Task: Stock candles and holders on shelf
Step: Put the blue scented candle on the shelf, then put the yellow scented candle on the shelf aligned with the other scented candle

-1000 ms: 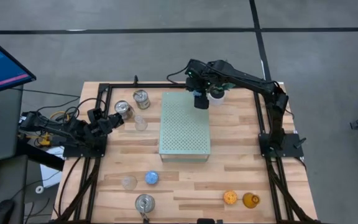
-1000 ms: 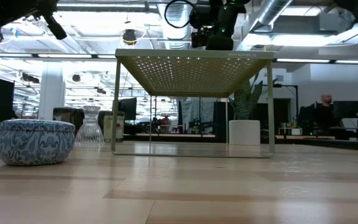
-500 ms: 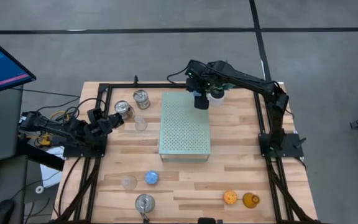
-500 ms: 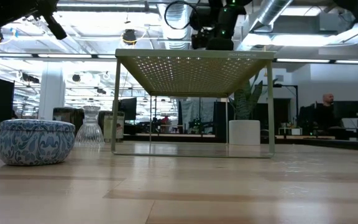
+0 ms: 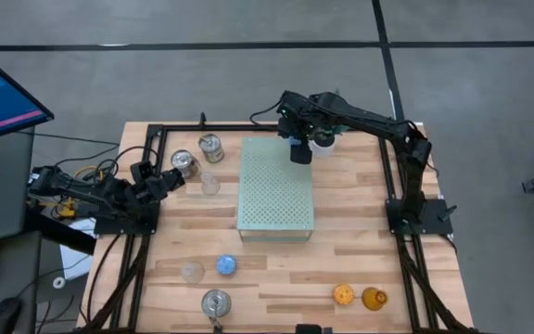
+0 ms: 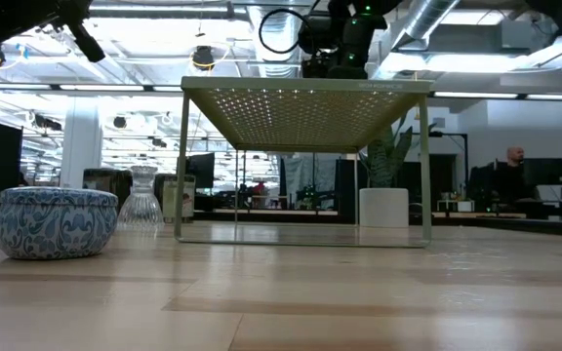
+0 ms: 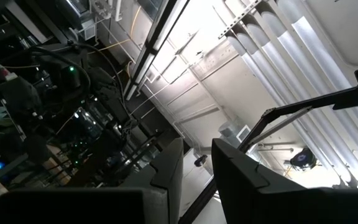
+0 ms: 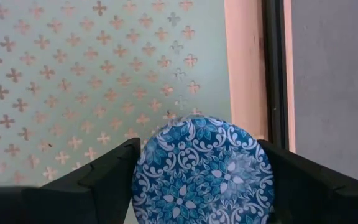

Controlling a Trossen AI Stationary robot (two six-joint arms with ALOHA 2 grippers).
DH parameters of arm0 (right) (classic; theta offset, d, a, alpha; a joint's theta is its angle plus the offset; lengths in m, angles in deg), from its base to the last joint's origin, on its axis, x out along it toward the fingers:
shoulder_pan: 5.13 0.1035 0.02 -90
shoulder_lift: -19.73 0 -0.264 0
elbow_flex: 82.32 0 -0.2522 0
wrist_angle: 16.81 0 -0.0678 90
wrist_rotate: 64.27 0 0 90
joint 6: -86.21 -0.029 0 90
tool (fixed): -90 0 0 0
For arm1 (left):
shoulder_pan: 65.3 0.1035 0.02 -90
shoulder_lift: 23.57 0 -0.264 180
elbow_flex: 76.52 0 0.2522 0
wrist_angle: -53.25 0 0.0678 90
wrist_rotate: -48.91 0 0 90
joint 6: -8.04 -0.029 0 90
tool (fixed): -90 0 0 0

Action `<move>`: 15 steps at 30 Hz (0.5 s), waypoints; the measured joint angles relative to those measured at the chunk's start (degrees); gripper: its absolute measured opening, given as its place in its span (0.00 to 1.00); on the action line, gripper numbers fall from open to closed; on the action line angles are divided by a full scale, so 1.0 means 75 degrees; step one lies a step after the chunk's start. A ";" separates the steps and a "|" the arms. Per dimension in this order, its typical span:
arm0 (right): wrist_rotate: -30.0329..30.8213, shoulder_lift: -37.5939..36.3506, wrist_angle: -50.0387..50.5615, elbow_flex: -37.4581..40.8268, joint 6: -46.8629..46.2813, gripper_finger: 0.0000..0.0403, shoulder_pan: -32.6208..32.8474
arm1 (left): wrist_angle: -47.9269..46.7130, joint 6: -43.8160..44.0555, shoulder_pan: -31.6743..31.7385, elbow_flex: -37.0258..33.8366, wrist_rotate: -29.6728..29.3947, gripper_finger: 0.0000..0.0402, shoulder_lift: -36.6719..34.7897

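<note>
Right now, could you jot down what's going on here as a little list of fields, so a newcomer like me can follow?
right gripper: over the shelf's far corner, fingers either side of a blue patterned tin
blue patterned tin: round, seen from above, over the shelf
shelf: mint-green, perforated top
left gripper: waiting at the table's left side, near a silver tin
table front: blue candle, orange candle, amber cup

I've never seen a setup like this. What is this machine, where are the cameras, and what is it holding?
Two dark robot arms work at a wooden table. One camera looks down from above, one sits at table height, one rides each wrist. The right end effector has its fingers either side of a blue patterned round tin over the pale mint-green perforated shelf. The left end effector waits at the table's left. Elsewhere lie a blue bumpy candle, an orange bumpy candle and an amber glass cup.
</note>
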 joint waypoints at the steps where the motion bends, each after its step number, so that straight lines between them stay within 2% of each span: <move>1: 0.0001 0.0006 -0.0001 0.0003 0.0002 0.75 0.0000 | 0.0000 0.0000 -0.0001 0.0000 0.0000 0.21 -0.0001; 7: 0.0001 0.0037 0.0059 0.0009 0.0052 0.79 0.0000 | 0.0000 -0.0115 0.0001 0.0000 -0.0003 0.21 0.0002; 15: 0.0030 0.0042 0.0173 -0.0474 0.0129 0.94 0.0053 | 0.0000 -0.0475 -0.0001 0.0000 -0.0002 0.21 0.0000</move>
